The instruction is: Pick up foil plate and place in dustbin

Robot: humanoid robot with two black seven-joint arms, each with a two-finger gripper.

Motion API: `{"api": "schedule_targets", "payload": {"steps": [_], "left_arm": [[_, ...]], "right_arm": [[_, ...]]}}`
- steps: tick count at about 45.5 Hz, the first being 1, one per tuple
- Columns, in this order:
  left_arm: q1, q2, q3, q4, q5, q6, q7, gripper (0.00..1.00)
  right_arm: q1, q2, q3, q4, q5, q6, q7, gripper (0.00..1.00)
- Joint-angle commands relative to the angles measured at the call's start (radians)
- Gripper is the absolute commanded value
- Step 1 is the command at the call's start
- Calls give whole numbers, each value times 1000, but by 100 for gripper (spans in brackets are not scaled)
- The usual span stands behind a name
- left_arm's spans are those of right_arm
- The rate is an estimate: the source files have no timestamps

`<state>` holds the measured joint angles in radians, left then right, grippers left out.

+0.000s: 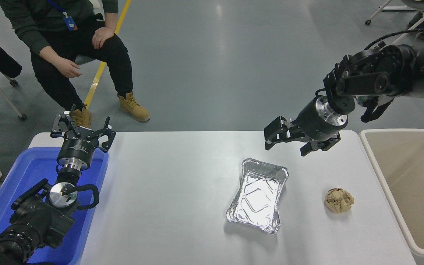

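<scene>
The foil plate (pixel 258 195) is seen lying flat on the white bench (pixel 168 191), open side up, its long axis running roughly away from the camera and tilted slightly. The right gripper (pixel 287 141) is held above the bench beyond the plate's far rim and a little to its right — its jaws are spread and nothing is held between them; no contact with the plate is shown. A crumpled brown paper ball (pixel 339 200) is found to the plate's right, well apart from it. Further right of the plate, past the bench edge, the beige dustbin (pixel 388 184) is set. The left gripper (pixel 82 133) is parked far to the plate's left over a blue bin (pixel 31 169) — jaws spread.
</scene>
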<state>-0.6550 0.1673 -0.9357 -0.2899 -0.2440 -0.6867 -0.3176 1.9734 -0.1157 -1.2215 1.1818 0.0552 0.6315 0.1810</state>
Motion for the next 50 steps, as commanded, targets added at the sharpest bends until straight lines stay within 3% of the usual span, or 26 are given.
{"api": "schedule_targets", "payload": {"steps": [1, 50], "left_arm": [[0, 0, 0, 0, 0, -1, 0, 99], [0, 0, 0, 0, 0, -1, 0, 99]], "right_arm": [[-28, 1, 2, -45, 0, 2, 0, 100], [-100, -105, 56, -54, -20, -39, 2, 100]]}}
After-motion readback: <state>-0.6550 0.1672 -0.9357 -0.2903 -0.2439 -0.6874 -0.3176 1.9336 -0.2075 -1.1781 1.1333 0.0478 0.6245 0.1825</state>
